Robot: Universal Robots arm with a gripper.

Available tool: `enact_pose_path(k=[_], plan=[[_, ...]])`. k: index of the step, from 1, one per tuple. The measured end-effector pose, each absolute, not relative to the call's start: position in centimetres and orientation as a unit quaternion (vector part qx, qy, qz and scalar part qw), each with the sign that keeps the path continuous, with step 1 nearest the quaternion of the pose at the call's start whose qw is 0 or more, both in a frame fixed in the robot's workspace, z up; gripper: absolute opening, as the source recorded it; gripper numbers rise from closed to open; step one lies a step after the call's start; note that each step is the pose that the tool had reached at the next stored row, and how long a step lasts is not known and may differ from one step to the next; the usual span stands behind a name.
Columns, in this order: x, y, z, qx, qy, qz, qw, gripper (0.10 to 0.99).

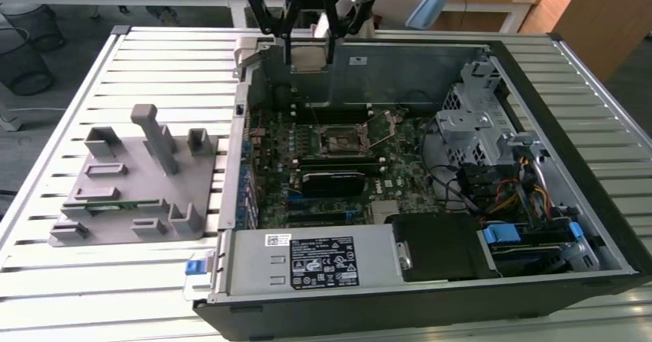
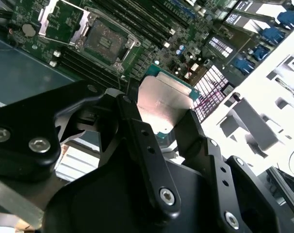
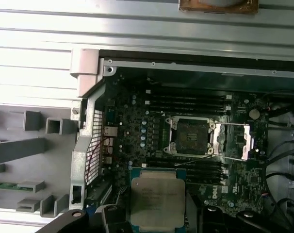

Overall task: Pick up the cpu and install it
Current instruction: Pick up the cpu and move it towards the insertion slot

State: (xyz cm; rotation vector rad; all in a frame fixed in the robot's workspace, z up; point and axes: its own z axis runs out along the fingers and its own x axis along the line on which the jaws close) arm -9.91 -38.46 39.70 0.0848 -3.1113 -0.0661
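End effector (image 2: 160,124) is clamped on the cpu's (image 3: 156,201) edges, holding it above the motherboard (image 1: 402,155)

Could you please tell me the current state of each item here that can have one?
cpu: gripped at two edges, held above the motherboard
gripper: shut on the cpu
socket: open and empty, cover plate swung aside
computer case: open, motherboard exposed
memory stick: lying in the grey holder outside the case
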Motion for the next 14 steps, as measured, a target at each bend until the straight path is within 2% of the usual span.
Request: enact_pose_path(k=[14], plan=[[-5.8,-37.0,39.6,0.027,-0.999,-0.021,0.014,0.541]])
